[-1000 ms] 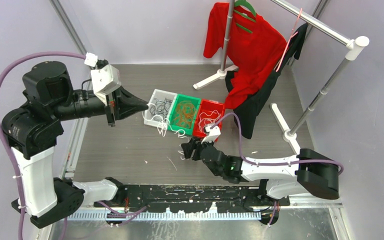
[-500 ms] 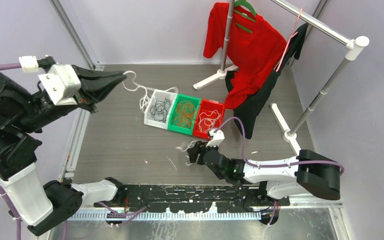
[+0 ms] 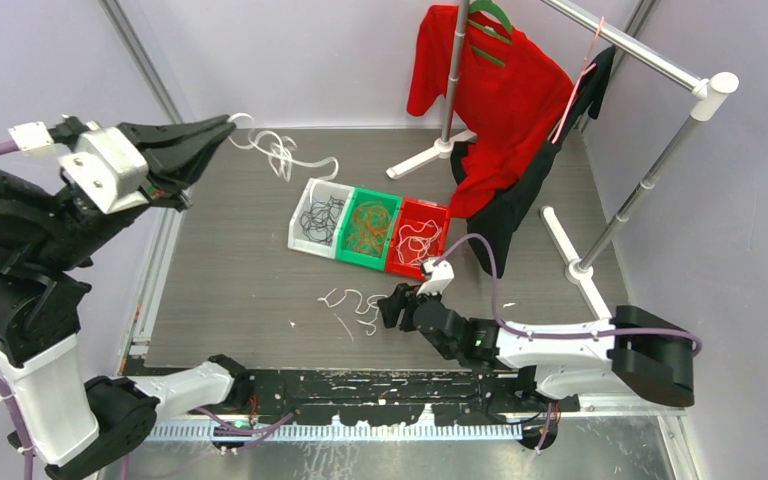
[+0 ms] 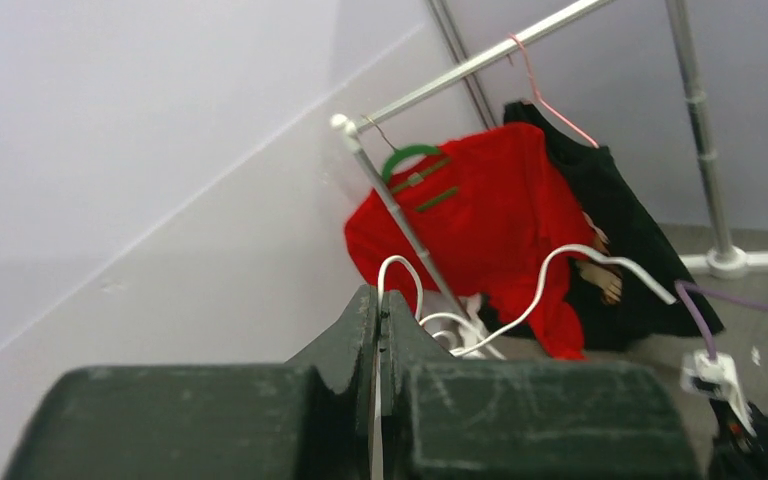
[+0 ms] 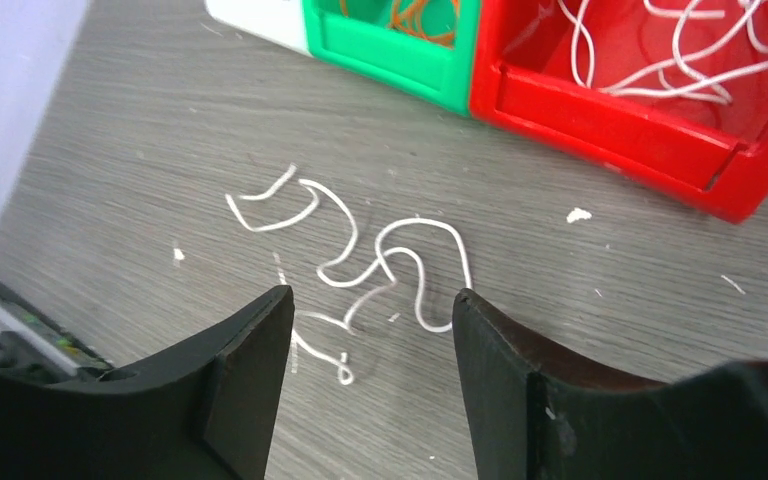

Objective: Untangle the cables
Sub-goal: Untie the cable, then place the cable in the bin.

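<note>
Grey wood-grain table (image 3: 230,290), arm bases at its near edge. Far right: silver metal clothes rack (image 3: 650,60) with a red shirt (image 3: 490,90) and a black garment (image 3: 510,225) hung on it.

Left arm (image 3: 30,230) is raised high over the table's far-left. Left gripper (image 3: 222,128) is pressed together, pinching a long white curly cable (image 3: 278,152). The wrist view shows the strand running between the closed fingers (image 4: 355,340). The rest trails in loops to the right of the tips.

Right arm (image 3: 550,345) is low along the near side. Right gripper (image 3: 392,305) is spread, nothing in it.

Mid-table is a row of three small plastic bins, touching:
- white bin (image 3: 312,185) on the left, holding black cables (image 3: 322,220)
- green bin (image 3: 378,194) in the middle, holding orange cables (image 3: 368,225)
- red bin (image 3: 428,205) on the right, holding white cables (image 3: 418,238)

A short loose white cable (image 3: 355,300) lies on bare table, nearer than the bins, just left of the right gripper's tips. In the wrist view it sits ahead of the spread jaws.
</note>
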Robot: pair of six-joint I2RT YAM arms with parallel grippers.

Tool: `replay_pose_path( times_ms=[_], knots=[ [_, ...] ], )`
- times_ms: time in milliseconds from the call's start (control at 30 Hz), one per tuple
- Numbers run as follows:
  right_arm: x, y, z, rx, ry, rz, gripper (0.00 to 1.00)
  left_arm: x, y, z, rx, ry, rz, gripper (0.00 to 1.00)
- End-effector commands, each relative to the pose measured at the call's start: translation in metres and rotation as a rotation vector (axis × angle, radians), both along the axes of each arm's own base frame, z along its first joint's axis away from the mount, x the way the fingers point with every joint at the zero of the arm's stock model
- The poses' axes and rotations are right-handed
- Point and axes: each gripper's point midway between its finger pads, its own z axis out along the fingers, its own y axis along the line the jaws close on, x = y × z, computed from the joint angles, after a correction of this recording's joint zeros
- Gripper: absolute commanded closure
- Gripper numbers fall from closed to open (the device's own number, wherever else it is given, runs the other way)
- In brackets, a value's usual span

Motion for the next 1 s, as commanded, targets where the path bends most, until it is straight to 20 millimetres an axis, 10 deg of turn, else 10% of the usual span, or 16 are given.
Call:
replay_pose_path(
  times_ms=[0, 233, 467, 967],
  knots=[
    [0.002, 0.004, 0.057, 0.12, -0.07, 0.001, 0.34, 0.003, -0.02, -0.034, 0.04, 0.105, -0.092, 1.0],
    [0.02, -0.041, 0.119, 0.062, -0.182, -0.159, 0.27, 0.047, -0.061, -0.136, 0.161, 0.361, -0.168, 1.0],
    [0.039, -0.101, 0.133, -0.041, -0.229, -0.443, 0.31, 0.089, -0.114, -0.226, 0.287, 0.528, -0.237, 1.0],
    [0.055, -0.161, 0.079, -0.111, -0.111, -0.644, 0.33, 0.179, -0.224, -0.347, 0.536, 0.648, -0.214, 1.0]
  ],
)
